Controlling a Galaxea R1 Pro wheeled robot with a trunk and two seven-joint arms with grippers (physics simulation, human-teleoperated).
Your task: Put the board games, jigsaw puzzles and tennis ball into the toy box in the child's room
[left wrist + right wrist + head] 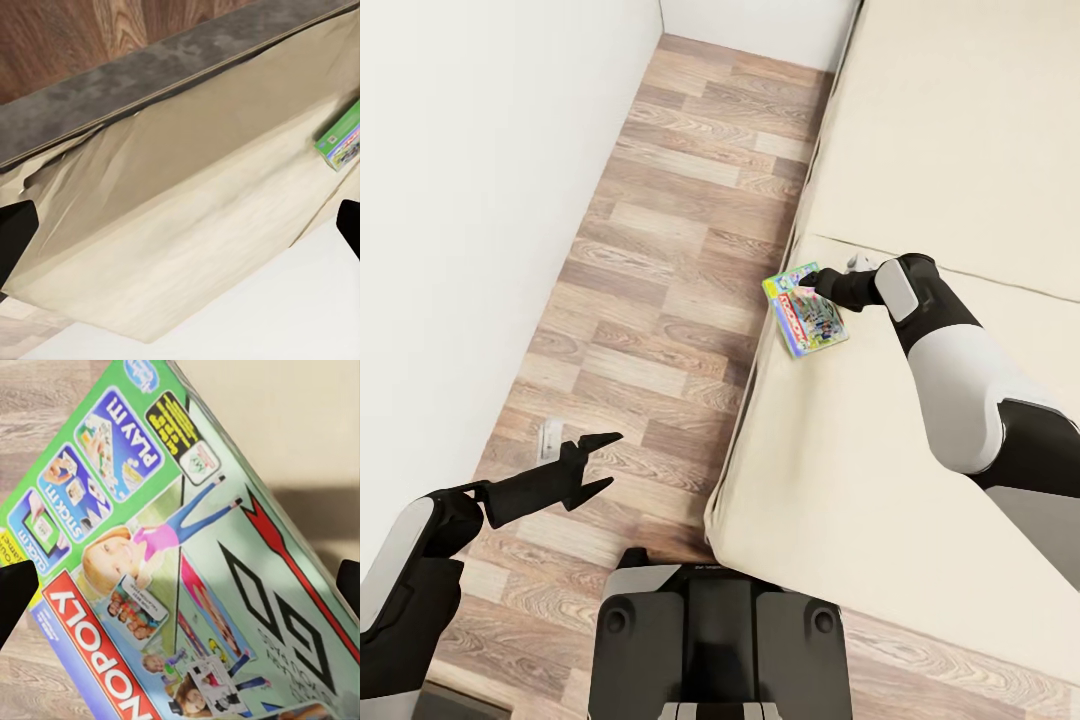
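Observation:
One board game (806, 312), a flat green Monopoly box (187, 570), lies on the beige mattress of the bed (920, 150) right at its left edge. My right gripper (815, 284) hovers just over the box's far end. It is open; in the right wrist view its dark fingertips (15, 594) stand far apart on either side of the lid. My left gripper (598, 463) hangs open over the wood floor, left of the bed, holding nothing. From the left wrist view I see the same box (342, 138) on the mattress edge.
A white wall (450, 200) runs along the left, leaving a strip of plank floor (670, 230) between it and the bed. A small white object (550, 438) lies on the floor near the wall. The bed's dark frame (150, 71) runs under the mattress. My base (720, 640) stands at the bed's corner.

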